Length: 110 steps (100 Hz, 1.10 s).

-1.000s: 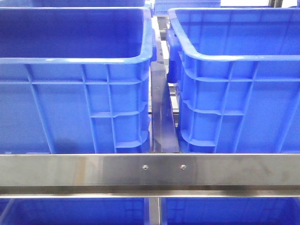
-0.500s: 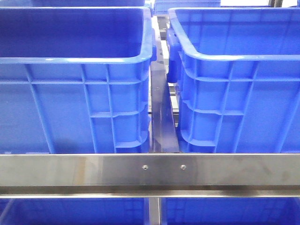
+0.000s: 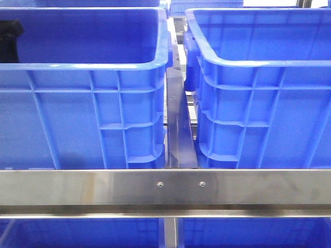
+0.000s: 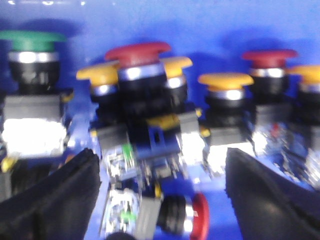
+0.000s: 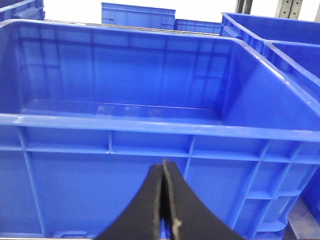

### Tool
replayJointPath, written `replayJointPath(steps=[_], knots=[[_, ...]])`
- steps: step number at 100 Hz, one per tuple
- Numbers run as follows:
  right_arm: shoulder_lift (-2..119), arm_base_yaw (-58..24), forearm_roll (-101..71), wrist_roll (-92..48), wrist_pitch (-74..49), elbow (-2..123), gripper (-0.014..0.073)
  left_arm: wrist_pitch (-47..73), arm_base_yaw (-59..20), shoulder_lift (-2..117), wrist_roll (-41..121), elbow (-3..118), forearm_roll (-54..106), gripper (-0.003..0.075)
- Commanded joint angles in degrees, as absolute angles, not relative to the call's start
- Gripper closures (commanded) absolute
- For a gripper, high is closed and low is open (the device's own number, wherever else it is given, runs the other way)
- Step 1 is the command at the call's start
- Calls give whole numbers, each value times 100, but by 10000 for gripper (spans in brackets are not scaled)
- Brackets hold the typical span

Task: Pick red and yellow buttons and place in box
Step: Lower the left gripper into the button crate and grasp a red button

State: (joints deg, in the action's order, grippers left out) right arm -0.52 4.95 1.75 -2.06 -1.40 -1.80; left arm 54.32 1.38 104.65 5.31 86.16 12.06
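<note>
Since the earlier front frames, a dark shape (image 3: pixel 10 41) had come into sight at the outer edge of the left-hand crate (image 3: pixel 83 66); nothing else had shifted.

From the front, that crate and the box (image 3: pixel 258 64) stood side by side behind a steel rail (image 3: pixel 165 187), with a narrow metal divider (image 3: pixel 178 129) between them. The dark shape sat inside the left-hand crate, just above its near rim; what it was could not be told. No buttons showed in this view.

At the left wrist, the left gripper (image 4: pixel 160 195) had its black fingers (image 4: pixel 55 200) spread wide apart, holding nothing. Between and beyond them lay a blurred heap of push-buttons on a blue floor. A red button (image 4: pixel 137 54) stood nearest the middle, flanked closely by a yellow button (image 4: pixel 97 74) and others alike. A green button (image 4: pixel 31 41) stood to one side, and a second red cap (image 4: pixel 200 222) lay tipped over near the fingers.

At the right wrist, the right gripper (image 5: pixel 164 210) had its fingers pressed together with nothing between them, just outside the box's near wall (image 5: pixel 150 160).
</note>
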Motion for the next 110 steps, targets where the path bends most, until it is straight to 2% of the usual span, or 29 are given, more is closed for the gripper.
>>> replayJointPath(steps=[1, 45, 52, 72, 78, 110], knots=[[-207, 522, 227, -222, 383, -46, 661, 5299, 99, 10343, 533, 8854, 1350, 227], [-207, 522, 227, -222, 383, -46, 661, 5083, 99, 10510, 533, 8854, 1340, 235], [-207, 522, 227, -222, 383, -46, 661, 5083, 99, 10510, 533, 8854, 1329, 284], [-207, 522, 227, -222, 383, -46, 661, 5083, 99, 10510, 533, 8854, 1329, 496], [-207, 522, 227, -222, 383, -46, 661, 5078, 99, 10510, 533, 8854, 1329, 531], [-207, 522, 227, -222, 383, -46, 661, 5055, 99, 10498, 533, 8854, 1329, 544]])
